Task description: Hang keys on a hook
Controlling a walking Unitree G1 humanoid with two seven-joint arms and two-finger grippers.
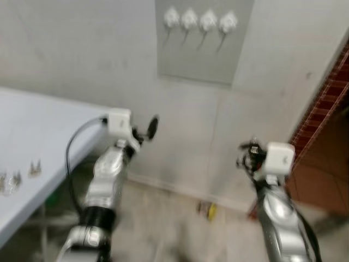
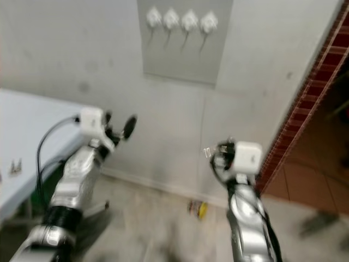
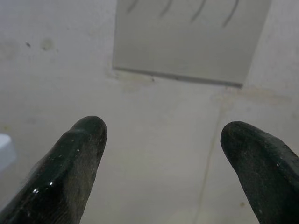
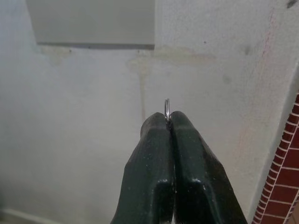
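A grey panel (image 1: pixel 203 60) on the white wall carries a row of several white hooks (image 1: pixel 199 21). My right gripper (image 4: pixel 168 119) is raised below and to the right of the panel, shut on a thin metal key ring (image 4: pixel 167 106) that sticks out past its fingertips. The keys themselves are hidden. The same gripper (image 1: pixel 246 155) appears in the left eye view, still well short of the wall. My left gripper (image 3: pixel 163 140) is open and empty, held up in front of the wall below the panel's left side; its fingers (image 1: pixel 151 127) are near the table's corner.
A white table (image 1: pixel 32 131) stands on the left with small metal keys (image 1: pixel 35 168) lying near its front. A red brick wall edge (image 1: pixel 322 109) borders the right. A small yellow object (image 1: pixel 208 209) lies on the floor by the wall's base.
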